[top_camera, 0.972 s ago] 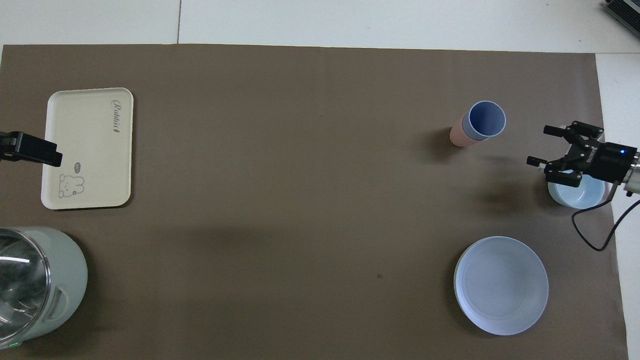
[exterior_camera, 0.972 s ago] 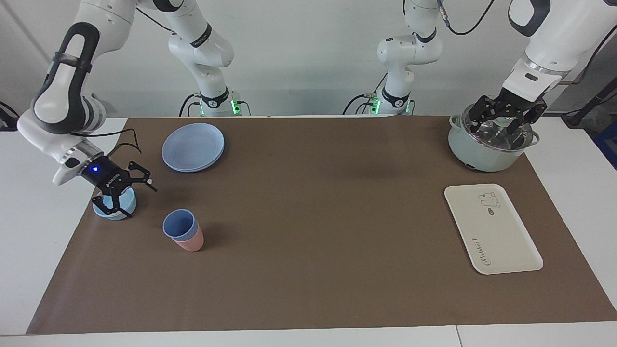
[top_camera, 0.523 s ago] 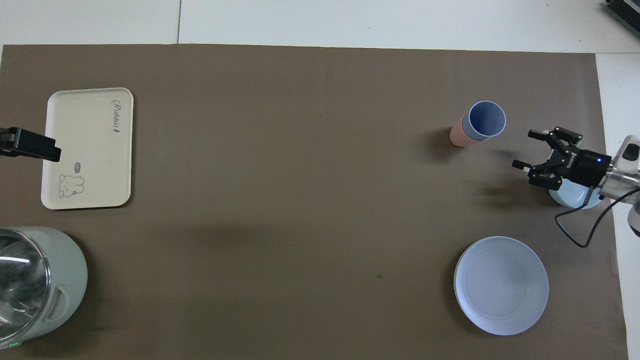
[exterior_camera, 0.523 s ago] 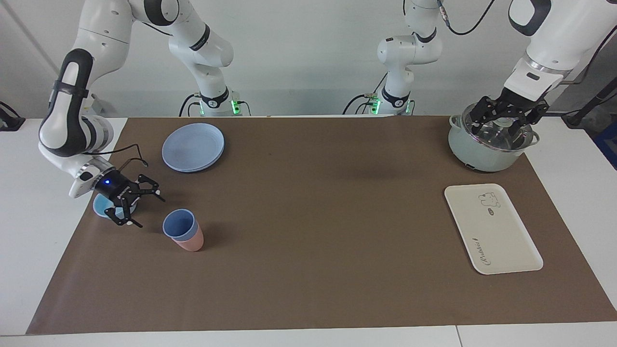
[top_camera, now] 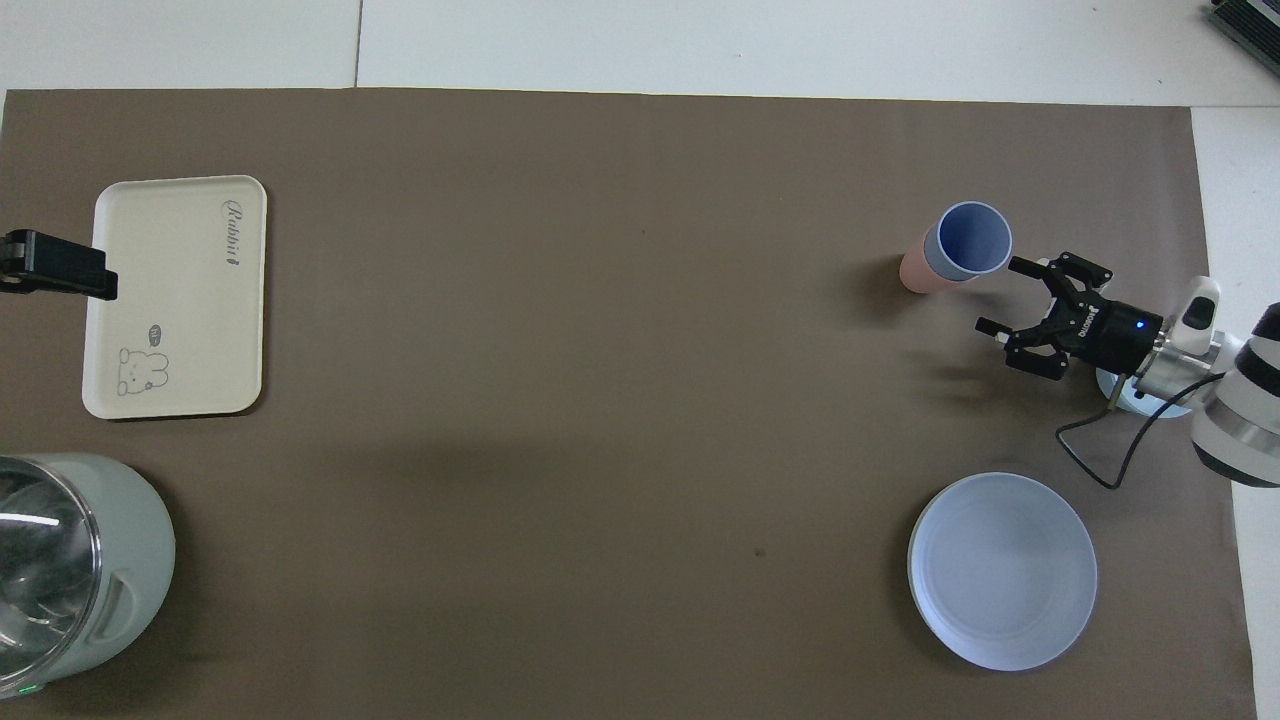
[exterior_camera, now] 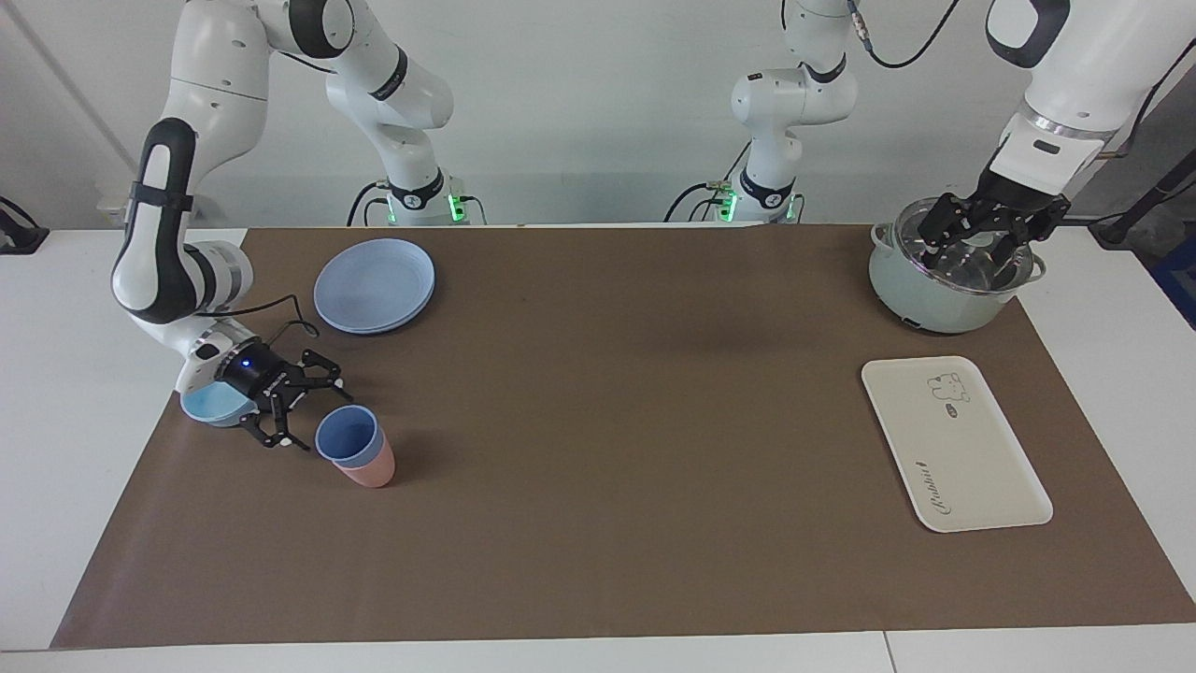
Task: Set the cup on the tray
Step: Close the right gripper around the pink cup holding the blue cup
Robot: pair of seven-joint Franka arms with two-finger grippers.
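The periwinkle-blue cup stands upright, nested inside a salmon-pink tumbler, toward the right arm's end of the table. It also shows in the overhead view. My right gripper is open and low, right beside the cup's rim with its fingers pointing at it. It is apart from the cup in the overhead view. The cream-white tray lies bare toward the left arm's end, also seen from overhead. My left gripper hangs open high over the tray's side.
A low light-blue bowl sits under my right wrist, mostly covered in the overhead view. A round blue plate lies nearer to the robots than the cup. A pale-green pot stands nearer to the robots than the tray.
My right gripper has moved from over the bowl toward the cup and come lower, staying open. My left gripper has drifted slightly by the tray. The cup has not moved.
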